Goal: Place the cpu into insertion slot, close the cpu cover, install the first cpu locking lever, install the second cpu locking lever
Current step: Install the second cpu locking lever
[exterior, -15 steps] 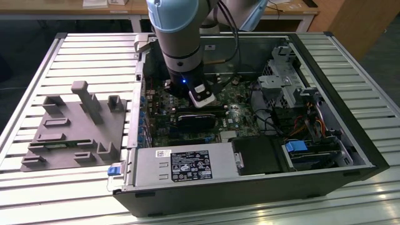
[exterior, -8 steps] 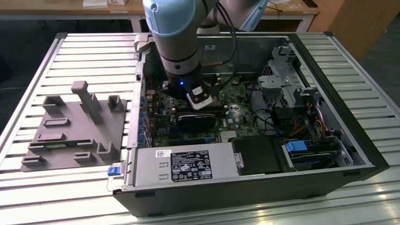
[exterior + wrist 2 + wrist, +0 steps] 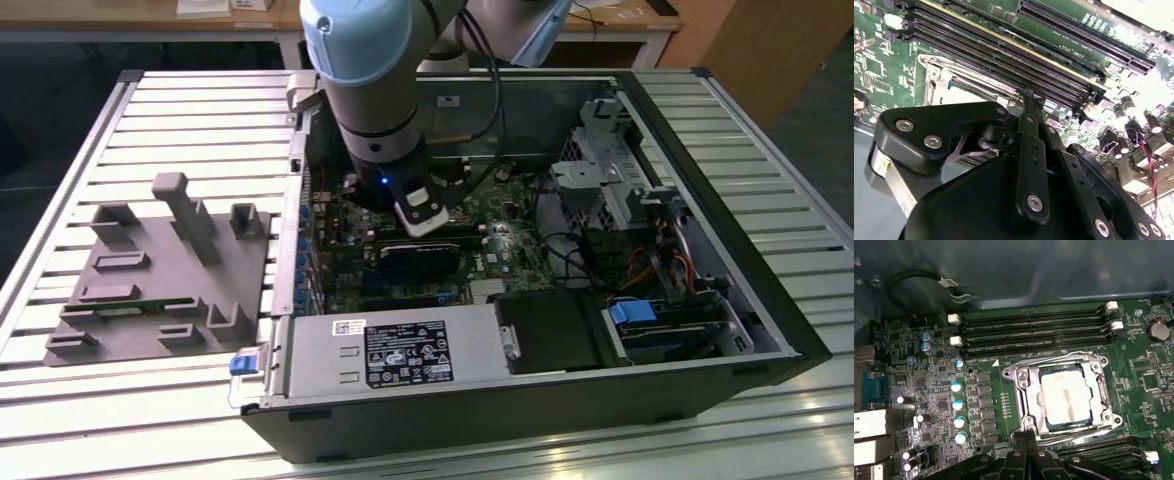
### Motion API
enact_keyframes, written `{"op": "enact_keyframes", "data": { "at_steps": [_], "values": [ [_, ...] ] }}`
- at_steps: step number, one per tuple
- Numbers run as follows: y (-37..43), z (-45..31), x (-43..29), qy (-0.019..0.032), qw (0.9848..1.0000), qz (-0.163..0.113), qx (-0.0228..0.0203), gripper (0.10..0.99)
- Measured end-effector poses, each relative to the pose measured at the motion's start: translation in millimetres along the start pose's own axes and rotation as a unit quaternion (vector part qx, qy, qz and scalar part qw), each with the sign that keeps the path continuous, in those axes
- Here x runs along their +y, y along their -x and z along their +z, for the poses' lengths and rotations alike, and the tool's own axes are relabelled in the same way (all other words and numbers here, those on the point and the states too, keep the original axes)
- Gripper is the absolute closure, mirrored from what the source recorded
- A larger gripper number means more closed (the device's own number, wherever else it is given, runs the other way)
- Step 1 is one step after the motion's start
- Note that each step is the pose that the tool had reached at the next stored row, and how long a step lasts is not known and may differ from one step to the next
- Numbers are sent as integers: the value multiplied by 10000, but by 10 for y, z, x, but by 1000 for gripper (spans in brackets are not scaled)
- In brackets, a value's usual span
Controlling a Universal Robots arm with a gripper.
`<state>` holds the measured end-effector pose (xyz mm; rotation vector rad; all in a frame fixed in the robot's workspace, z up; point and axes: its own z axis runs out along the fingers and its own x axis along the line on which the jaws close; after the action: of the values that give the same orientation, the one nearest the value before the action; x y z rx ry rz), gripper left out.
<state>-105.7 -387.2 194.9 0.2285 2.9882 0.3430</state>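
In the first wrist view the cpu [image 3: 1066, 397], pale with a smeared top, lies flat in the insertion slot [image 3: 1111, 417]. The silvery cpu cover [image 3: 1028, 392] lies down around it as a frame. My gripper [image 3: 1026, 436] has its two black fingers pressed together, shut, with the tips at the socket's edge near one corner of the frame. No lever wire sits between the tips. The second wrist view shows the shut fingertips [image 3: 1031, 97] just beside the socket [image 3: 936, 82]. In the exterior view the arm reaches down into the open computer case, gripper [image 3: 427, 218] low over the motherboard.
Long black memory slots [image 3: 1034, 332] run along both sides of the socket. Blue-topped capacitors [image 3: 958, 405] and a black cable loop [image 3: 914, 277] are nearby. Outside, a grey fixture plate [image 3: 174, 270] lies at the exterior view's left. The power supply [image 3: 387, 355] and drive cage [image 3: 614, 180] crowd the case.
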Motion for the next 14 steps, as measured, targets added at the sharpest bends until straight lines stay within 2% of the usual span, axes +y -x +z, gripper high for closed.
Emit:
{"op": "enact_keyframes", "data": {
  "at_steps": [14],
  "values": [
    [-13, 42, -12, 3, 10000, -7, 2, 980]
  ]
}}
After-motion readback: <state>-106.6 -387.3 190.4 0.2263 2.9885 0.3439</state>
